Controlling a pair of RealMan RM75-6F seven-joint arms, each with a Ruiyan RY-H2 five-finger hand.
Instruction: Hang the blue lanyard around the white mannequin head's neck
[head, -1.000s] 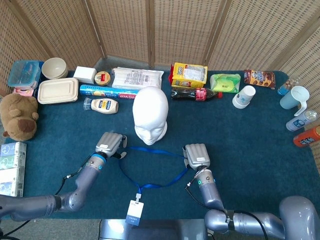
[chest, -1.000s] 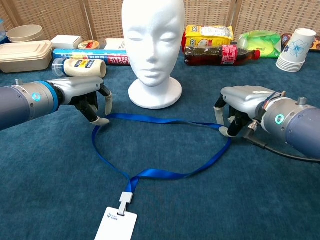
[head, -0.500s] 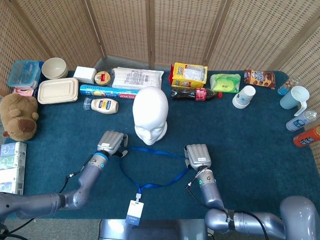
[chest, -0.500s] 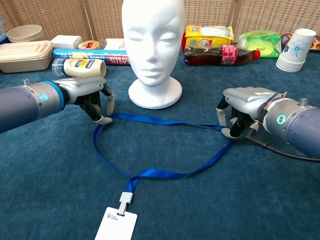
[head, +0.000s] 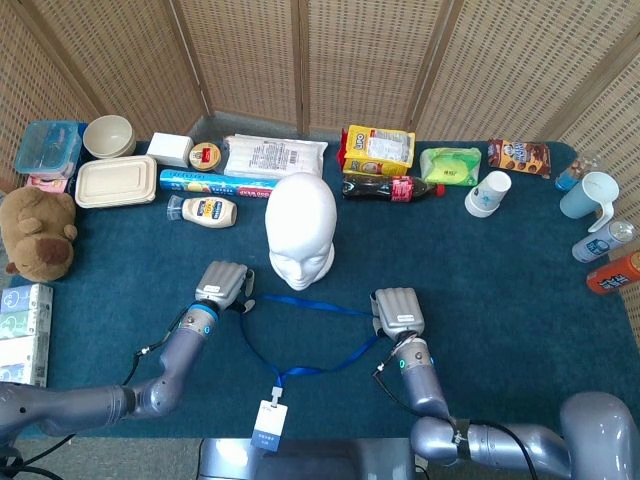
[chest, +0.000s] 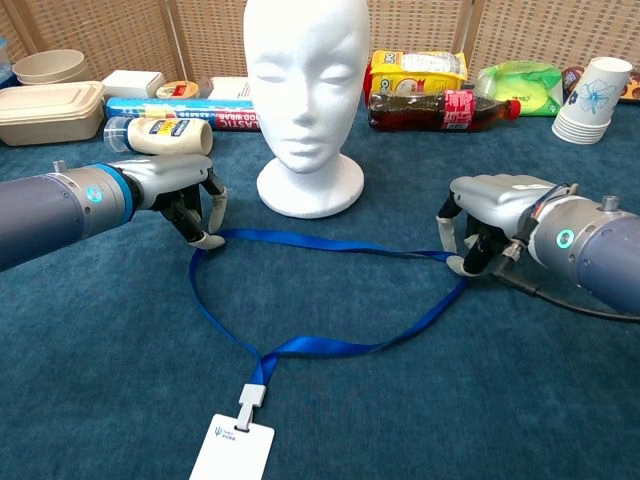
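With blue lanyard (chest: 330, 250) stretched crosswise just before the white mannequin head (chest: 305, 95), pinched by left hand (chest: 185, 195) and right hand (chest: 485, 225) at opposite ends

mannequin head (chest: 305, 90): crown cut off by the chest view's top edge
lanyard grip: both robot hands pinch the strap

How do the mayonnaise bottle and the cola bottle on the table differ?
The mayonnaise bottle is pale, squat and wide; the cola bottle is dark, longer and slimmer with a red label. The mayonnaise bottle lies on the left of the mannequin head, the cola bottle on its right. Both lie on their sides on the blue cloth.
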